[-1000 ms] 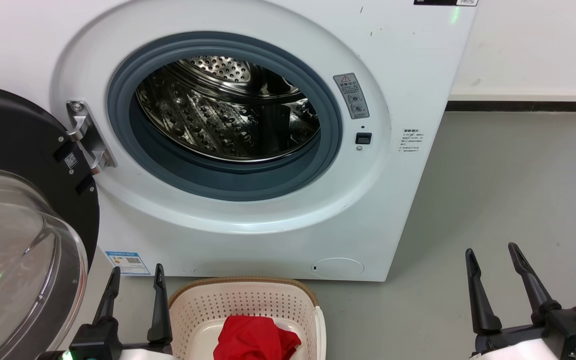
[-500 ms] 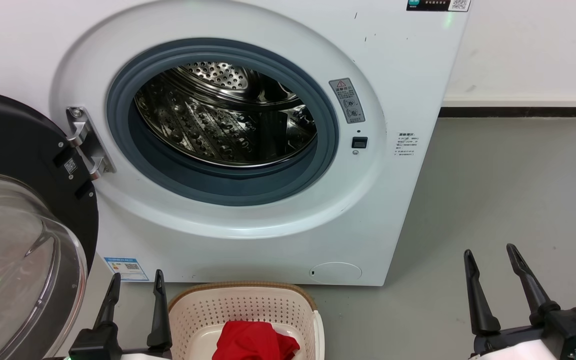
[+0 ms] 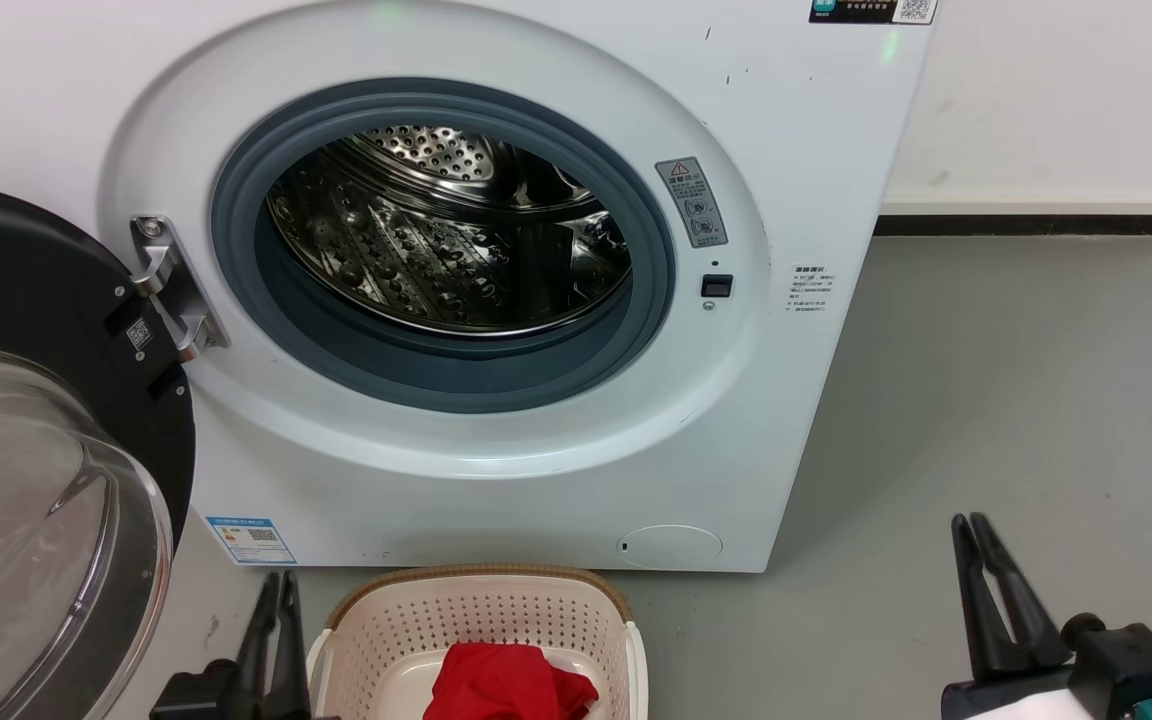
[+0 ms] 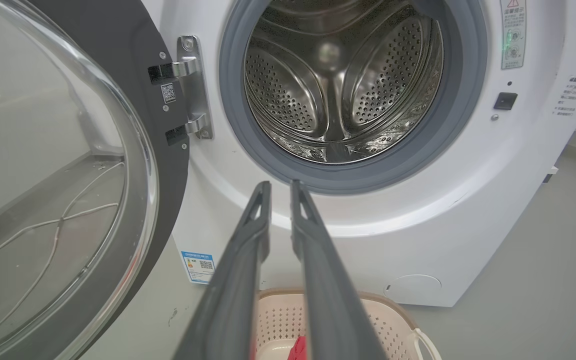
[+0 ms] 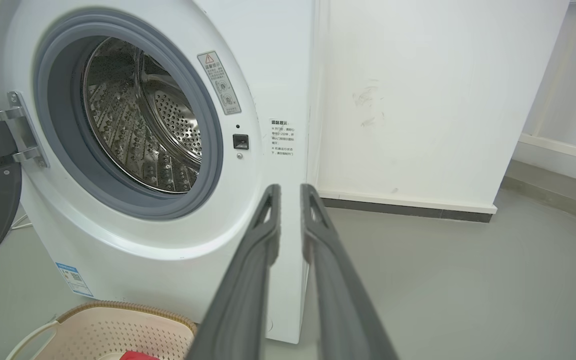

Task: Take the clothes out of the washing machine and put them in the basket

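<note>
Head view, nearest first: left gripper [image 3: 274,590] and right gripper [image 3: 973,527] each have their fingers drawn nearly together, grasping nothing; between them the basket [image 3: 476,576] sits on the floor [image 3: 996,400], the red clothes [image 3: 504,682] heaped inside it; just behind stands the washing machine [image 3: 796,400], door [image 3: 26,290] swung wide, its drum [image 3: 416,260] showing perforated steel.

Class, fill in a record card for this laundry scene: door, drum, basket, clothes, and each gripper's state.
door: open, swung to the left of the washing machine
drum: bare steel wherever visible
basket: on the floor, in front of the machine
clothes: red fabric bunched inside the basket; count unclear
left gripper: shut, empty, just left of the basket
right gripper: shut, empty, above bare floor well right of the basket
</note>
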You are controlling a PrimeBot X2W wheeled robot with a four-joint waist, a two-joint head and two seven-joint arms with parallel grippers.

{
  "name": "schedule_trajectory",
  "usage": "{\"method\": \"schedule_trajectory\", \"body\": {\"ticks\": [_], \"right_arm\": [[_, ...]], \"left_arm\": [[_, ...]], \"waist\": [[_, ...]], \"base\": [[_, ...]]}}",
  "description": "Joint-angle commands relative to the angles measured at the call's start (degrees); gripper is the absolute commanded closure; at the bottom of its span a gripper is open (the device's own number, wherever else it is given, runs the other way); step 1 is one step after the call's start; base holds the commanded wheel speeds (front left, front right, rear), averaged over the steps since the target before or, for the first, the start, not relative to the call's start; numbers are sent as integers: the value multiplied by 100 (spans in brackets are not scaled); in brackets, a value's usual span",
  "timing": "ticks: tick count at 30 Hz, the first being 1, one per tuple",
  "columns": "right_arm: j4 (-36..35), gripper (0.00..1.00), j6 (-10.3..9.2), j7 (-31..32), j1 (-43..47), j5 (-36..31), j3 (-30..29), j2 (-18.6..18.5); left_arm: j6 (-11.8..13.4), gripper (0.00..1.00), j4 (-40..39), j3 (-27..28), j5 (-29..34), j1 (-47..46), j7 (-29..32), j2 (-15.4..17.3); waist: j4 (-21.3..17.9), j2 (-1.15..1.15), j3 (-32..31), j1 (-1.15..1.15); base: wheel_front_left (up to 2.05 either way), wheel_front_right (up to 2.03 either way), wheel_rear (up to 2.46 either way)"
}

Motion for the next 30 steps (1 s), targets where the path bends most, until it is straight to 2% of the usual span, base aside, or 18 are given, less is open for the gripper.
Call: {"method": "schedule_trajectory", "body": {"ticks": [1, 30], "right_arm": [[40, 100, 0, 0, 6, 0, 3, 0], [534, 100, -1, 559, -472, 3304, 2, -167]], "left_arm": [[0, 100, 45, 2, -4, 10, 4, -1], [-272, 100, 396, 166, -3009, -501, 736, 0]], "waist": [[0, 0, 0, 0], [4, 0, 33, 0]], "base": [[0, 0, 0], [0, 0, 0]]}}
